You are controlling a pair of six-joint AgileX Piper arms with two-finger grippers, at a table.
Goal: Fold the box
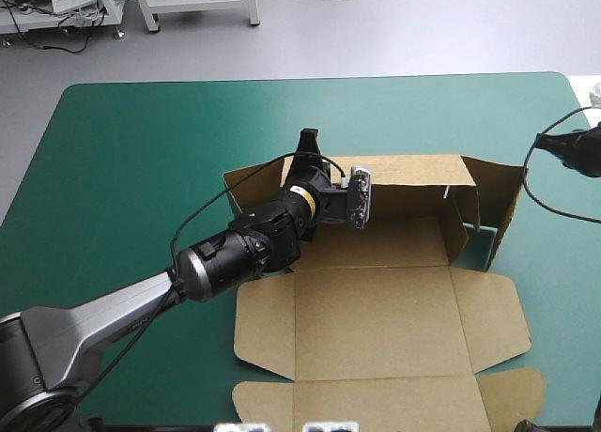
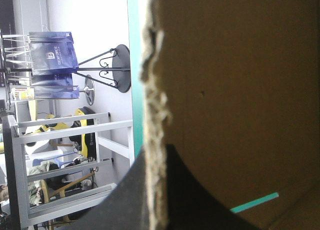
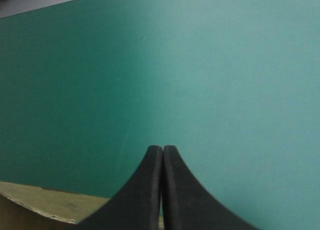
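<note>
The brown box [image 1: 376,310] lies at mid-table with its back wall and right wall raised and its front panels and flaps flat toward the near edge. My left gripper [image 1: 308,148] sits at the back left corner of the box, shut on the top edge of the raised wall there. In the left wrist view the board's rough edge [image 2: 152,90] runs up between the black fingers [image 2: 200,200] of the left gripper [image 2: 152,157]. My right gripper [image 1: 575,150] hovers at the table's right edge, apart from the box, and my right gripper [image 3: 162,149] is shut on nothing, with a strip of board [image 3: 40,202] beside it.
The teal-green cover [image 1: 141,169] stretches wide to the left of the box and beyond it to the far edge. A narrower strip of cover [image 1: 554,263] lies between the box's right wall and the table's right edge.
</note>
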